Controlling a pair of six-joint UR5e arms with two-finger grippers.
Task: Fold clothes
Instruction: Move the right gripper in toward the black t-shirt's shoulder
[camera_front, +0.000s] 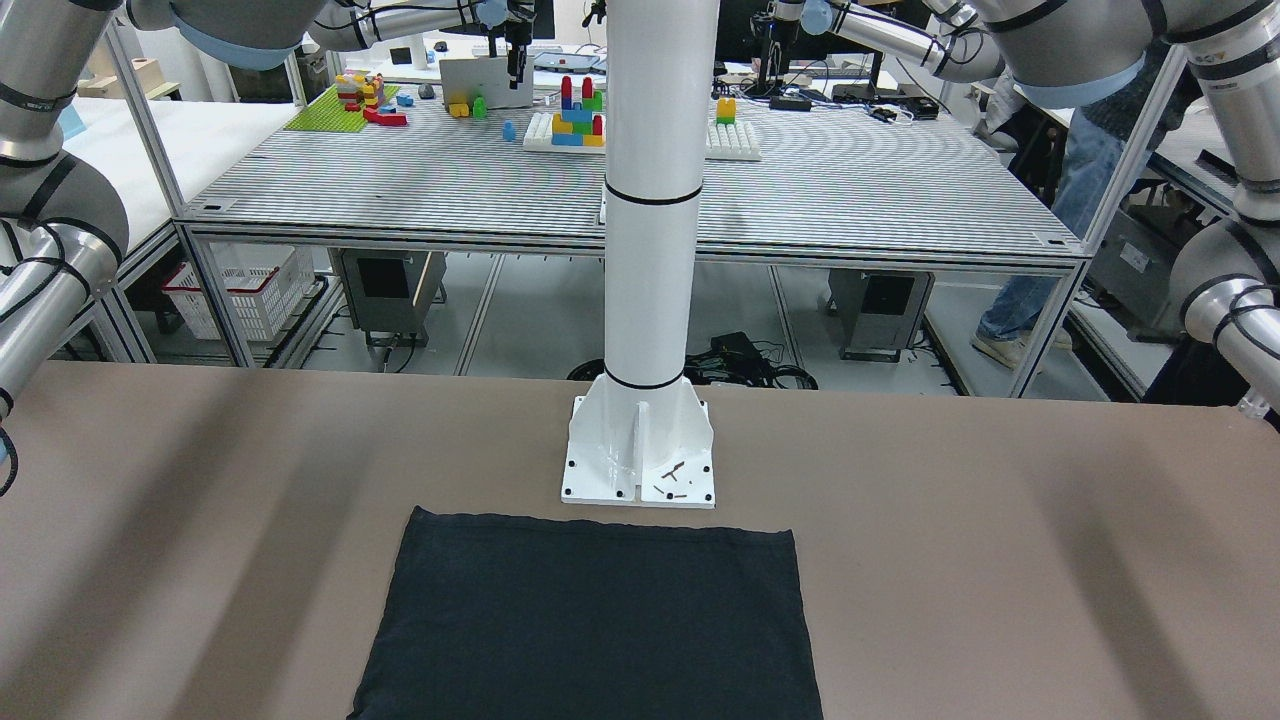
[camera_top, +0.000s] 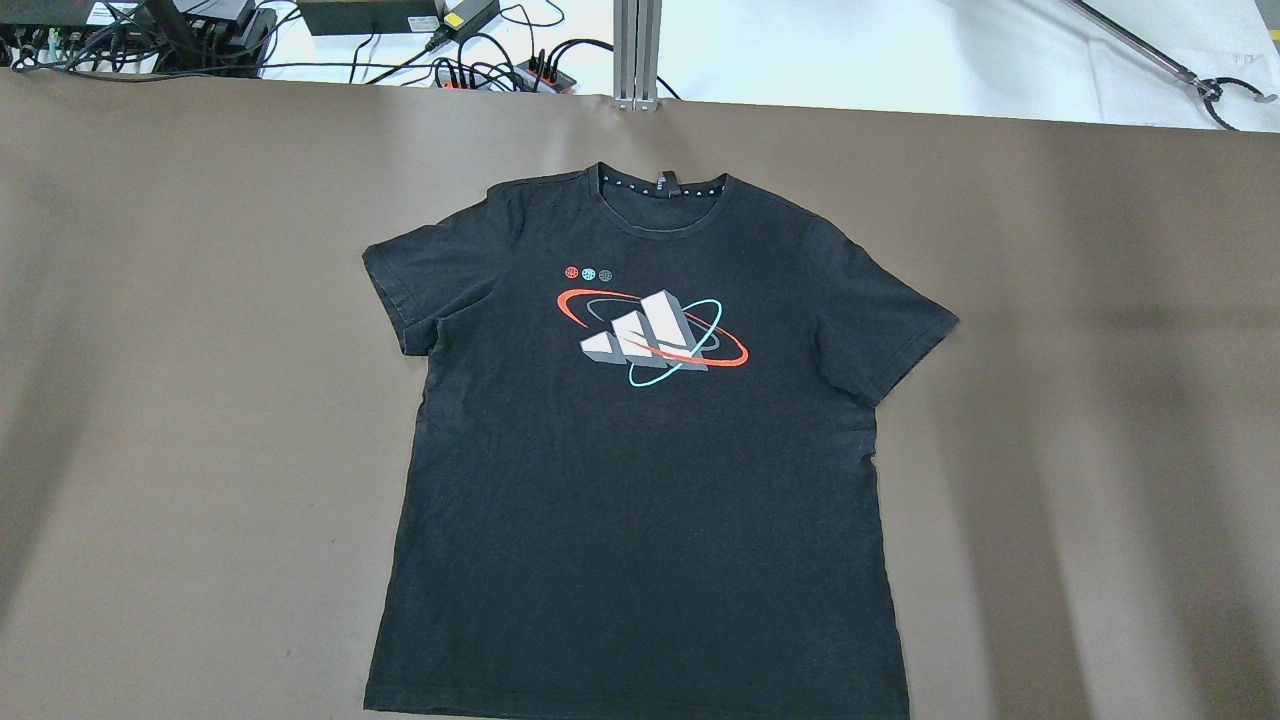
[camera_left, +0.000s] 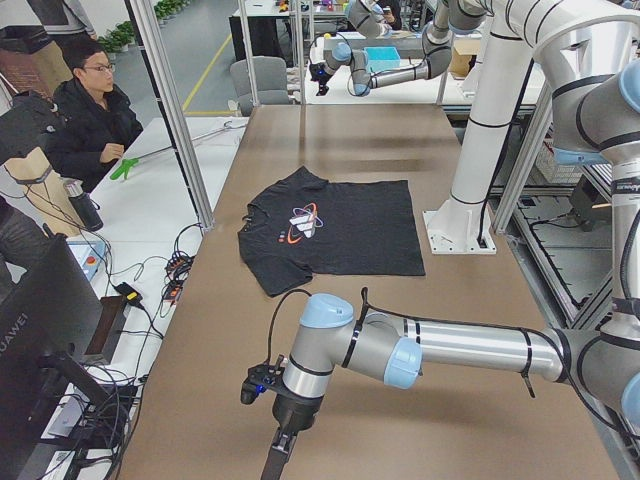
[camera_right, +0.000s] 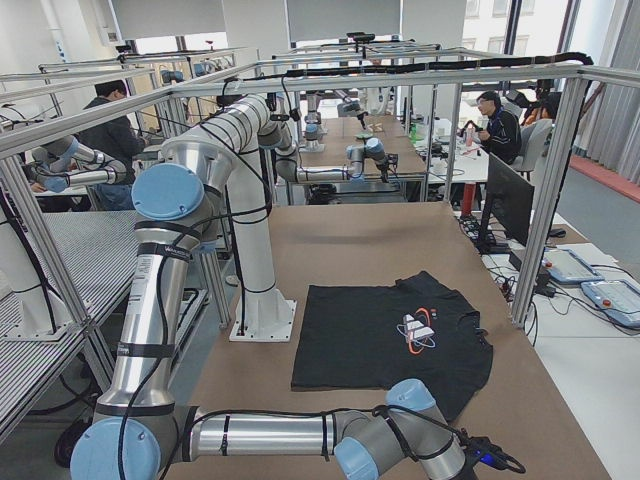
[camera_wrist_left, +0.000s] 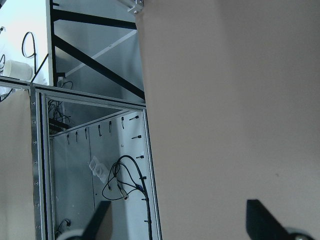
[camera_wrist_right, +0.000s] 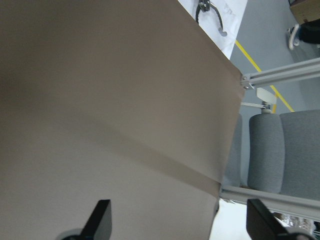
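Note:
A black T-shirt (camera_top: 640, 480) with a red, white and teal logo lies spread flat, front up, in the middle of the brown table; it also shows in the front view (camera_front: 590, 620) and both side views (camera_left: 330, 225) (camera_right: 390, 340). My left gripper (camera_wrist_left: 180, 225) is open and empty over the table's left end, far from the shirt; the left side view shows it pointing down (camera_left: 283, 440). My right gripper (camera_wrist_right: 179, 222) is open and empty over the table's right end, also far from the shirt. Neither gripper shows in the overhead view.
The white robot pedestal (camera_front: 640, 450) stands just behind the shirt's hem. Cables and power strips (camera_top: 480, 60) lie past the far edge by an aluminium post (camera_top: 637, 50). A seated person (camera_left: 90, 110) is beside the table. Grey chairs (camera_wrist_right: 280, 150) stand beyond the right end.

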